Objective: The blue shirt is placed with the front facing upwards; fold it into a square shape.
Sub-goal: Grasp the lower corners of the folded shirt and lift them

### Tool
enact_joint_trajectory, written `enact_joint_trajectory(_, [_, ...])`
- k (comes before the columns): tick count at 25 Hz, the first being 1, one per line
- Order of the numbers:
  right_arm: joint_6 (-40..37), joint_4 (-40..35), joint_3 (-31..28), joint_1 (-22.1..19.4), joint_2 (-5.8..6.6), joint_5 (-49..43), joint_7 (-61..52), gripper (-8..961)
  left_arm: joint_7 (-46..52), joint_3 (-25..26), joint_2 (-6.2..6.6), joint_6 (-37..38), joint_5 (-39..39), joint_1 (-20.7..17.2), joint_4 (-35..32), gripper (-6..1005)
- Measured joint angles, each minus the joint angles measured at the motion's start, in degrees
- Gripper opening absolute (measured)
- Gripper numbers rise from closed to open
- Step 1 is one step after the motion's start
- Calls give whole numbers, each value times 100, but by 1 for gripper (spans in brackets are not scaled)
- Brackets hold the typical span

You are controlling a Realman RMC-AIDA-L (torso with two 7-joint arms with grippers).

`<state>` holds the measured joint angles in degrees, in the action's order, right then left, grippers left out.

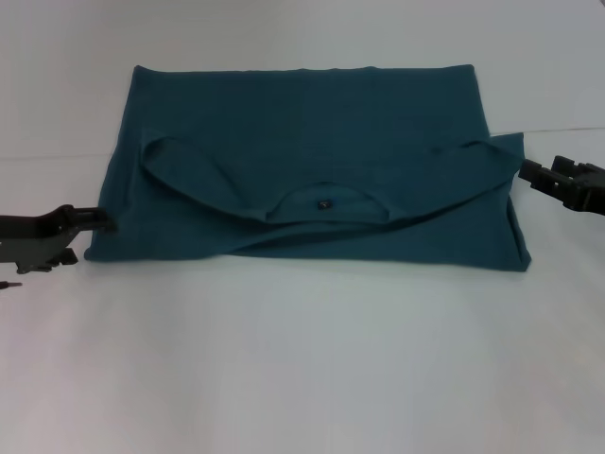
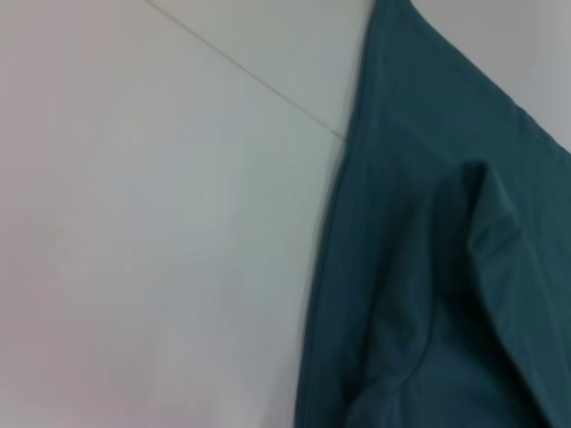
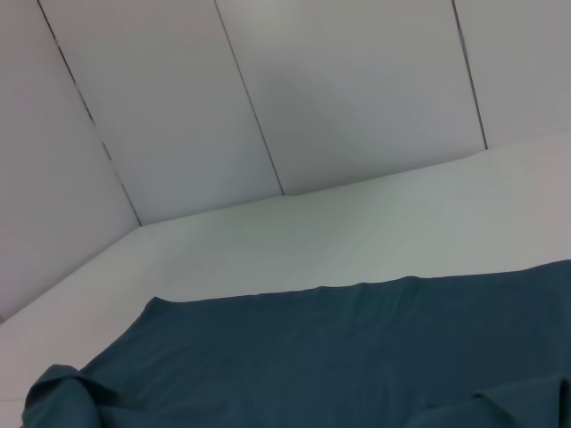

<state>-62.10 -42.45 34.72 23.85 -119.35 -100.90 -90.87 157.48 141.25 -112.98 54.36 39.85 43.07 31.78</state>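
1. We see the blue shirt (image 1: 312, 170) lying flat on the white counter (image 1: 302, 359), midway between the two claws.
2. We judge the task partly done: the collar end is folded over onto the body, so the neckline with its small black label (image 1: 324, 202) faces up near the shirt's near edge, and both sleeves are drawn in toward that neckline.
3. The shirt is now a wide rectangle, not yet a square; we judge that at least one more fold across its width is left.
4. Its long axis runs side to side, from one claw to the other; the neckline opening points toward the robot, and the straight far edge lies away from it.
5. The left claw (image 1: 95, 219) sits low just beside the shirt's left near corner; it is open, but we cannot tell whether it touches the cloth.
6. The right claw (image 1: 529, 171) sits at the shirt's right edge, by the folded sleeve; it is partly open.
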Motion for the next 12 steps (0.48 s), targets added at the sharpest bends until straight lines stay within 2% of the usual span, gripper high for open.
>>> enact_joint_trajectory(12, [-2, 0, 0, 26, 0, 1, 17, 656, -13, -1, -37, -604, -14, 225, -547, 826])
